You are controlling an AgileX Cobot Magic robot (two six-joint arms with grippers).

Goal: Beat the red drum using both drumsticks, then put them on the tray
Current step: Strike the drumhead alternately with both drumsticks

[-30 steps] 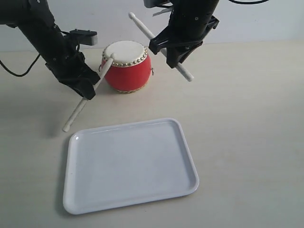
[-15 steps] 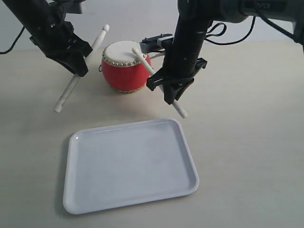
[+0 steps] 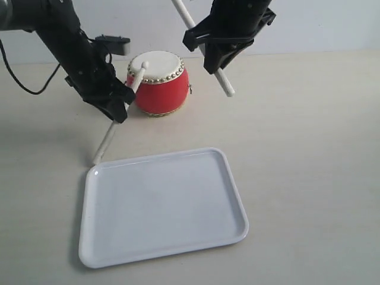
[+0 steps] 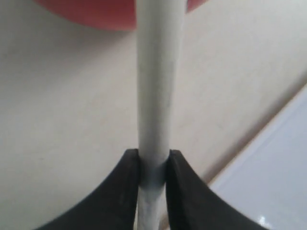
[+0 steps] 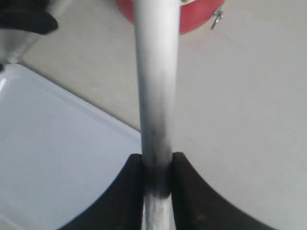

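Beige table (image 3: 309, 148), red drum (image 3: 161, 95); drumsticks (image 3: 108, 136) in left claw (image 4: 153, 167), right claw (image 5: 157, 172)

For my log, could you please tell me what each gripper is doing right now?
Left gripper: closed on a drumstick.
Right gripper: closed on the other drumstick.

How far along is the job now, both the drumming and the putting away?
Done: both sticks are grasped. In hand: the drumming. The left tool holds the left drumstick with its tip at the red drum head's edge, and the right tool holds the right drumstick raised clear of it. Left: neither stick lies on the tray yet.
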